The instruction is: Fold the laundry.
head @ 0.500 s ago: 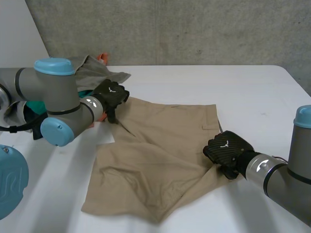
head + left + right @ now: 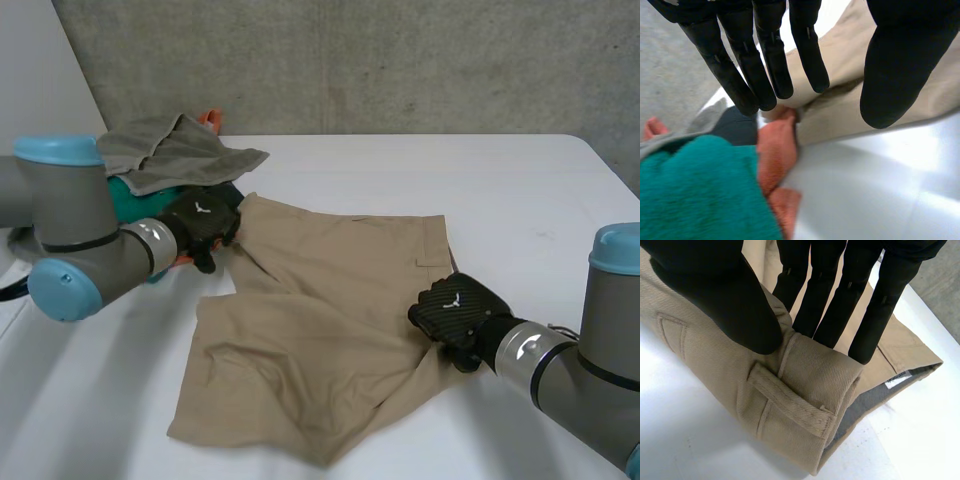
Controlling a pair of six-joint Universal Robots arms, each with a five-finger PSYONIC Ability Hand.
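Note:
Khaki shorts (image 2: 320,290) lie spread and rumpled on the white table (image 2: 500,190). My left hand (image 2: 200,222) hovers at their far left corner, next to the laundry pile. In the left wrist view its fingers (image 2: 765,60) are straight and the thumb stands apart, with the khaki cloth (image 2: 840,107) just past the fingertips and nothing gripped. My right hand (image 2: 455,308) sits on the shorts' right edge at the waistband. In the right wrist view its thumb (image 2: 715,295) and fingers pinch a raised fold of the waistband (image 2: 790,405) beside a belt loop.
A laundry pile sits at the far left of the table: a grey cloth (image 2: 170,150) on top, a teal towel (image 2: 695,195) and an orange cloth (image 2: 777,155) close to my left hand's fingertips. A concrete wall runs behind the table.
My left arm has swung back and to the left, and its hand has slid left and nearer along the shorts' corner. The right hand has edged slightly left with the waistband.

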